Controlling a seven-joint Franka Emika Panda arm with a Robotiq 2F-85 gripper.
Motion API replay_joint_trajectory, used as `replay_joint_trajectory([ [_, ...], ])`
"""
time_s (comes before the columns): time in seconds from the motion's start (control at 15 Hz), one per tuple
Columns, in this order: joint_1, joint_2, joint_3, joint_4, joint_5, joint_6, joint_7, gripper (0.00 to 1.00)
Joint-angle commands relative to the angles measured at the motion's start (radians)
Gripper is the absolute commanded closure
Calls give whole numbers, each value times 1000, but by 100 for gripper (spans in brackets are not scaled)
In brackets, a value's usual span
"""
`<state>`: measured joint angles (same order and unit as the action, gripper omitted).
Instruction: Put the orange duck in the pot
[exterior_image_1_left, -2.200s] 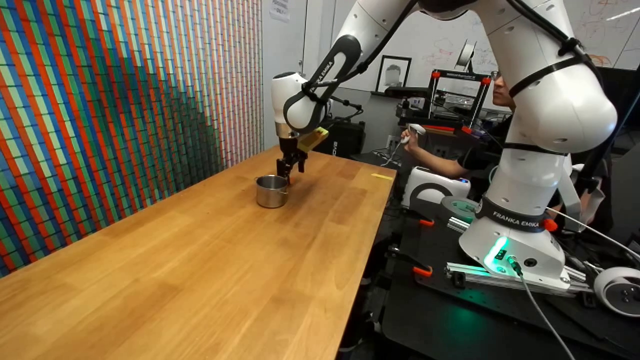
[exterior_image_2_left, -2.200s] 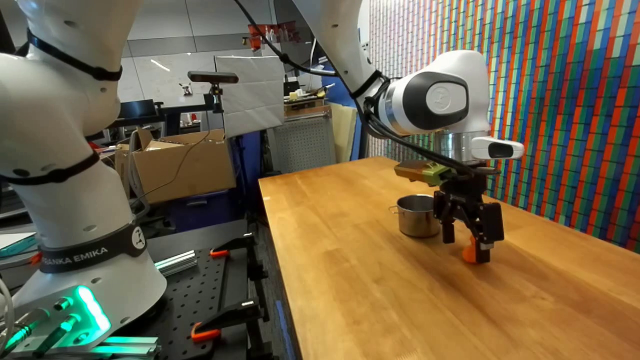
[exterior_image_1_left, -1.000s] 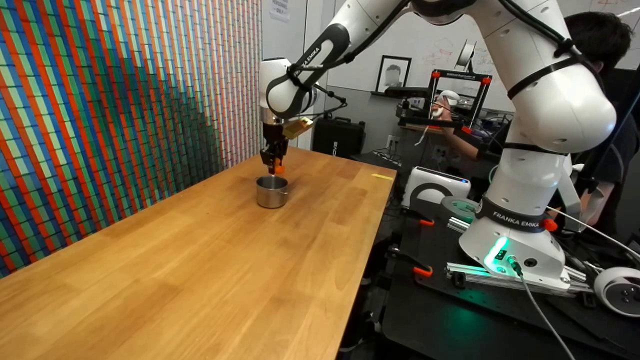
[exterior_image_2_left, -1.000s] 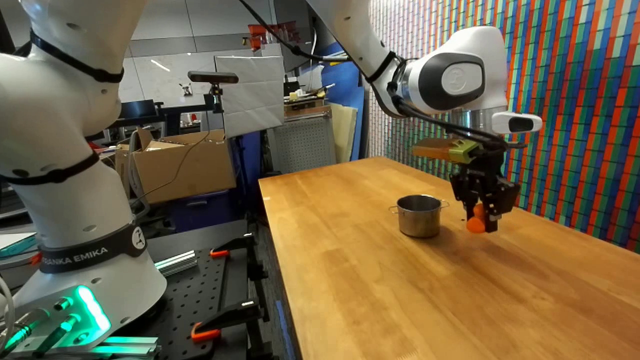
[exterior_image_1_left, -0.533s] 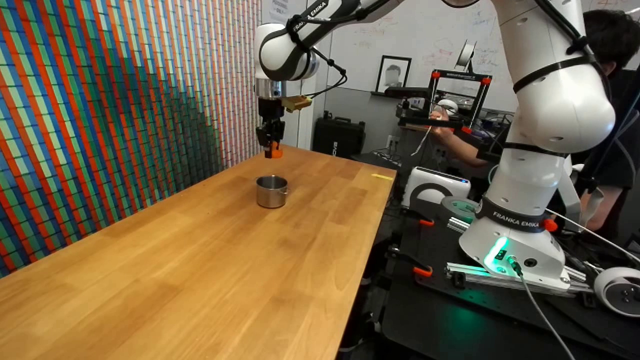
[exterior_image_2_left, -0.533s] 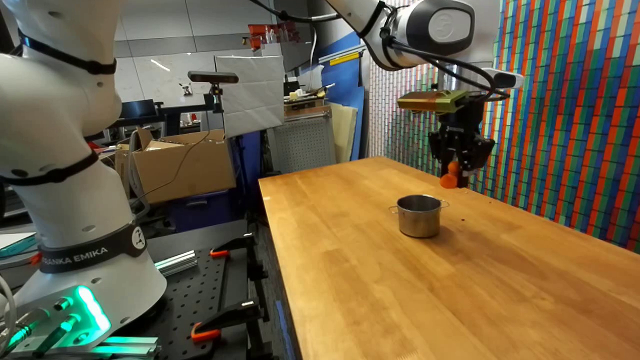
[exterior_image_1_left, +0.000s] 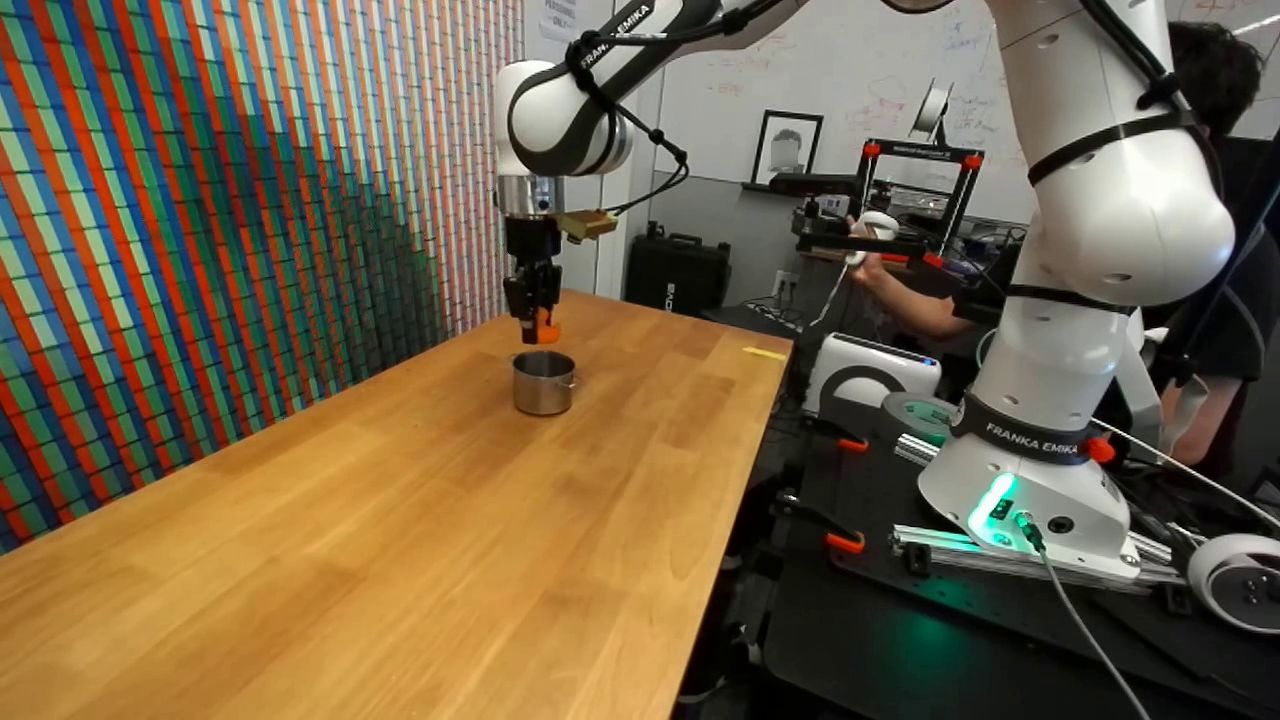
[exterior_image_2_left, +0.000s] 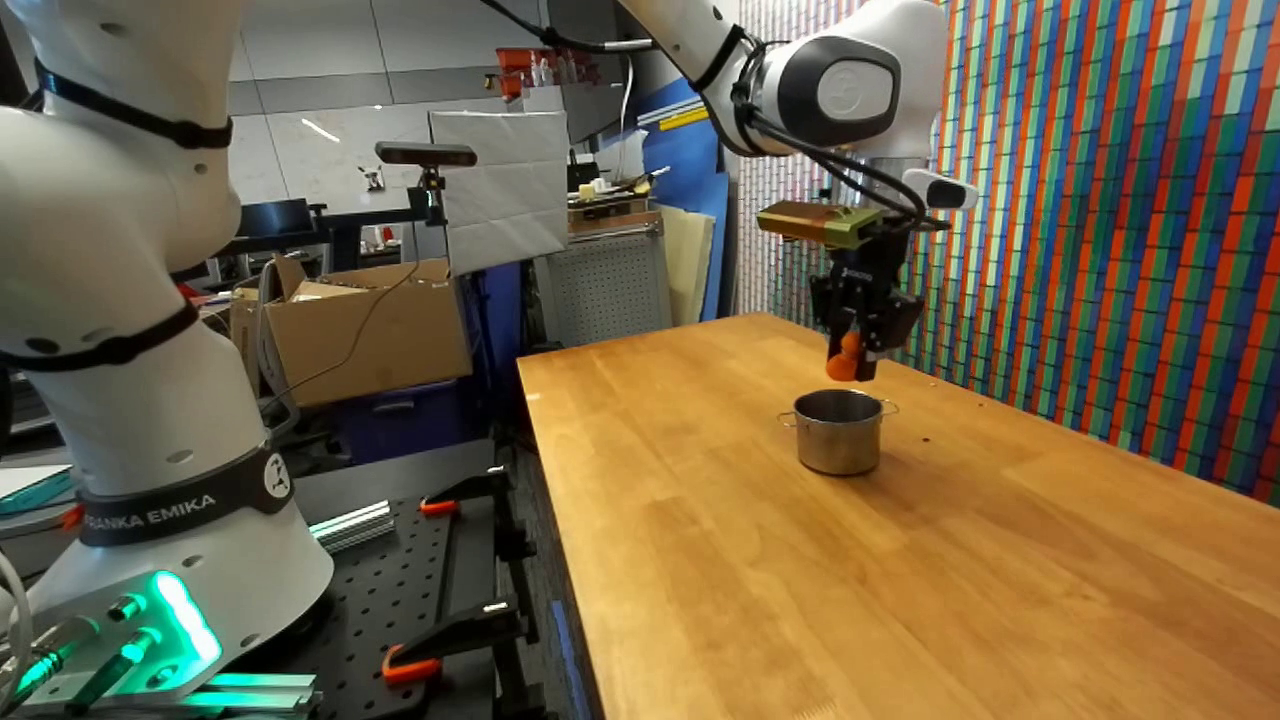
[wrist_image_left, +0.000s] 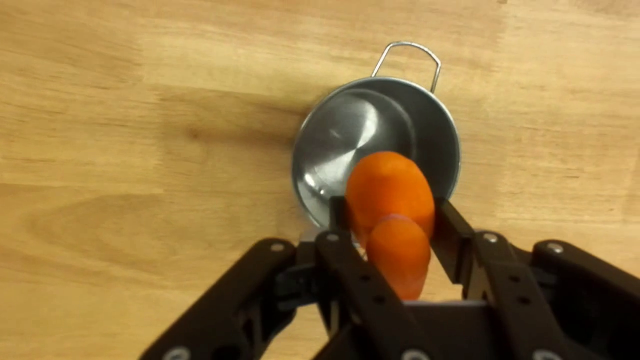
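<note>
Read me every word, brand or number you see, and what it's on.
"FRANKA EMIKA": dark band around the robot base.
"EMIKA": the forearm, letters before it partly hidden.
"ONLY": paper sign, under a blurred word, probably "PERSONNEL".
"NOVA", probably, sideways: black case.
Too small or blurred: writing on the whiteboard, 3D printer and claw.
No number reads clearly.

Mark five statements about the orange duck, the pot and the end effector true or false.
1. The end effector holds the orange duck. True.
2. The pot stands upright on the table. True.
3. The orange duck sits inside the pot. False: it is held higher than the pot's rim.
4. The pot is bright green. False: it is grey-silver metal.
5. In the wrist view, the orange duck hides part of the pot. True.
</note>
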<state>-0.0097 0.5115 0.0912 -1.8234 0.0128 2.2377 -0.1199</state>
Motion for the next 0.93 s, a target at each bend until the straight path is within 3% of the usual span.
replay_joint_trajectory([
  [0.0,7,-2,4,-14,24,0,-25,23],
  [0.2,9,-3,-7,1,7,-11,-22,1],
  [0.53,15,-45,-35,56,-60,-95,-39,0],
  [0.87,-2,-120,-45,115,-95,-283,-123,0],
])
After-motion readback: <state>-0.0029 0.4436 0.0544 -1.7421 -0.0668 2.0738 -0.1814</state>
